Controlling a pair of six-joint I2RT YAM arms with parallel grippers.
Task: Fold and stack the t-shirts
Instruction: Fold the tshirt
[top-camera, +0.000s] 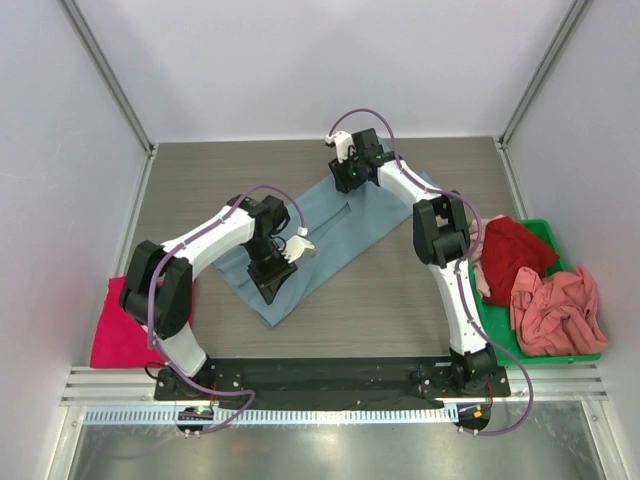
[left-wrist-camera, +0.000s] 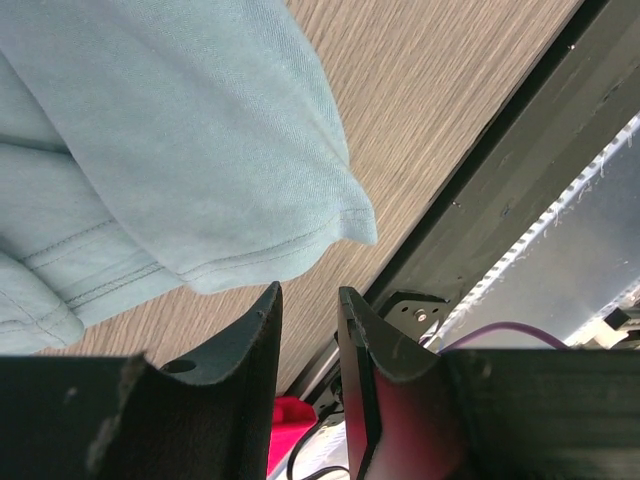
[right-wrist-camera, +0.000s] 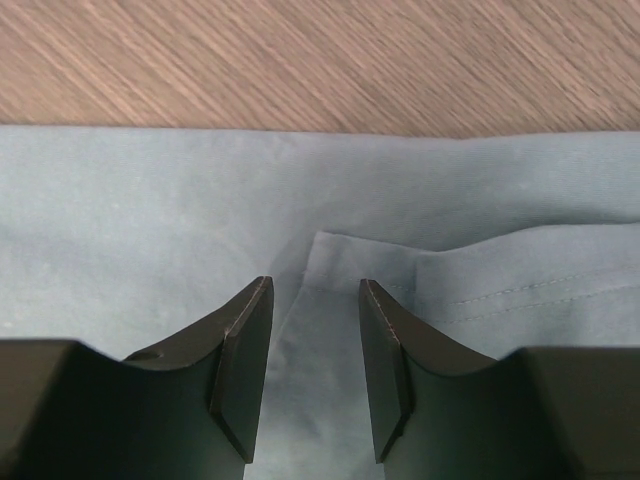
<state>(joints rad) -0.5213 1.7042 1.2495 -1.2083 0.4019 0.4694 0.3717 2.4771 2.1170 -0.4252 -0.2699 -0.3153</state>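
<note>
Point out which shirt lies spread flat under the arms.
The grey-blue shirt at mid-table. The magenta shirt sits at the left edge; the red shirt and salmon shirt are bunched in the green bin.

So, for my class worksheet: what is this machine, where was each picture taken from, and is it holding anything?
These are two robot arms, the left arm and the right arm, bolted to a table. The large picture looks down from above and behind them; the other two come from cameras on each wrist, showing its own pincer. A grey-blue t-shirt lies spread in the middle, a magenta t-shirt at the left, and a red t-shirt and a salmon t-shirt lie crumpled in the green bin on the right. The left pincer is at the shirt's near end, the right pincer over its far end. Both are open, holding nothing.
</note>
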